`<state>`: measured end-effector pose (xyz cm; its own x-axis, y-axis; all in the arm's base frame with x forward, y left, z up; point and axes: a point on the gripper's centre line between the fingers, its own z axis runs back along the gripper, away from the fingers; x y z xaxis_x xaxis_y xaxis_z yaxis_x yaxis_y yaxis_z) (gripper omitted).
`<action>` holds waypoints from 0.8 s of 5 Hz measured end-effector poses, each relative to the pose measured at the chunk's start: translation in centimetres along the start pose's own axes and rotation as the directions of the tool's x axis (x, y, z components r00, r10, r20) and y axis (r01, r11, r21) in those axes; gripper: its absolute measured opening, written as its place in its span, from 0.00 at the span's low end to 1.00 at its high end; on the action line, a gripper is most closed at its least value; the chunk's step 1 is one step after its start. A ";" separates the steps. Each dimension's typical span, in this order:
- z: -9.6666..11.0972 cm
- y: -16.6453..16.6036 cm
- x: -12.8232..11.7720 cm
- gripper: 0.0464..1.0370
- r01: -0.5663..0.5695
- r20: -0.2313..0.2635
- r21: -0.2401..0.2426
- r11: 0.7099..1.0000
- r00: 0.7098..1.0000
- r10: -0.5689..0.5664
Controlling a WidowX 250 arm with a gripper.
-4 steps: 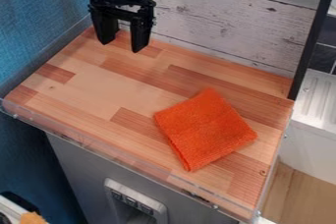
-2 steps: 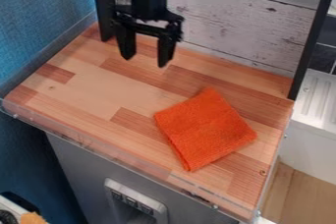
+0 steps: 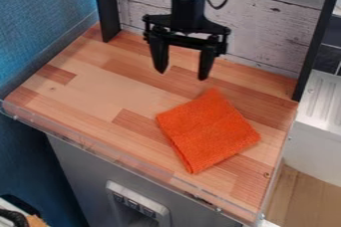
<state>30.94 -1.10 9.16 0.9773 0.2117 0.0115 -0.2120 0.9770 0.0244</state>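
"Where is the folded orange cloth laid?"
"On the wooden tabletop, nearer its right edge than its left."
"Is anything gripped by the black gripper?"
"Nothing; its fingers are spread wide, poised near the cloth's far corner."

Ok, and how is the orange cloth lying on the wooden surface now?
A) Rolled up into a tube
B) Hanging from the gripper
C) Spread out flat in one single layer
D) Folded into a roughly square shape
D: the orange cloth lies as a roughly four-cornered, folded piece on the wooden surface, with stacked layers along its lower-left edge.
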 end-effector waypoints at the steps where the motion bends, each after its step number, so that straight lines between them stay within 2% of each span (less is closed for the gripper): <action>1: 0.4 -2.2 -1.1 0.96 -0.051 0.022 0.007 0.999 0.998 0.051; 2: 0.8 -4.0 -1.9 0.96 -0.093 0.036 0.002 0.996 0.995 0.093; 3: 1.2 -4.8 -2.7 0.90 -0.130 0.020 -0.001 0.992 0.991 0.130; 4: 1.4 -5.8 -3.1 0.62 -0.149 0.017 -0.016 0.989 0.989 0.149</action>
<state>29.11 -7.42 10.35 0.9346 0.3544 0.0315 -0.3548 0.9349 0.0068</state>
